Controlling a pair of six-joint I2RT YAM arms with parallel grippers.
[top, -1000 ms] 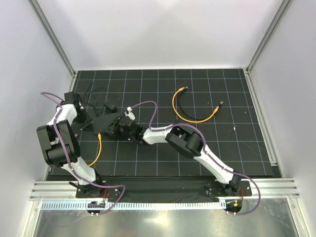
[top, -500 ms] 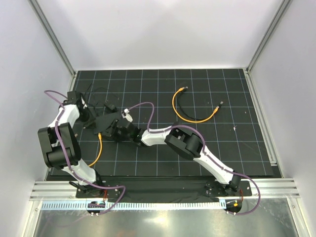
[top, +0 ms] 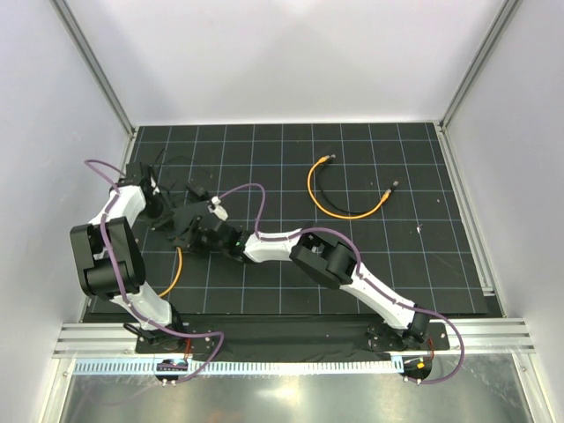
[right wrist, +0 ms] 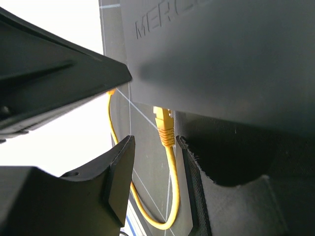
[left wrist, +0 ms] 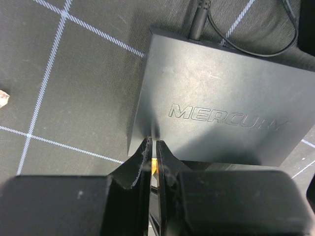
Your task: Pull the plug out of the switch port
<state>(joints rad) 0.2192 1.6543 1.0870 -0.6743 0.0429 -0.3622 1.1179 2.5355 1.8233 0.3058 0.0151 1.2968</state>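
Note:
The switch [left wrist: 221, 93] is a flat matte-black box marked MERCURY, lying at the mat's left [top: 187, 217]. A yellow plug [right wrist: 164, 127] sits in a port on its near edge, and its yellow cable [top: 169, 280] curves toward the front. My right gripper [right wrist: 154, 142] is open, its fingers on either side of the plug's boot, which lies close to the right finger [right wrist: 189, 172]. My left gripper [left wrist: 152, 147] rests at the switch's near left edge. Its jaws are shut to a hairline slit with nothing gripped between them. In the top view the left gripper [top: 166, 211] and right gripper [top: 204, 234] sit together at the switch's near edge.
A thin black wire [left wrist: 246, 42] runs from a barrel connector at the switch's far edge to a small black adapter [top: 198, 189]. A loose yellow cable [top: 339, 204] lies at the back right. White enclosure walls [top: 97, 84] ring the gridded mat.
The right arm has stretched leftward, bringing its gripper up to the switch's near edge. The left wrist has shifted slightly toward the back. The switch looks nudged a little right.

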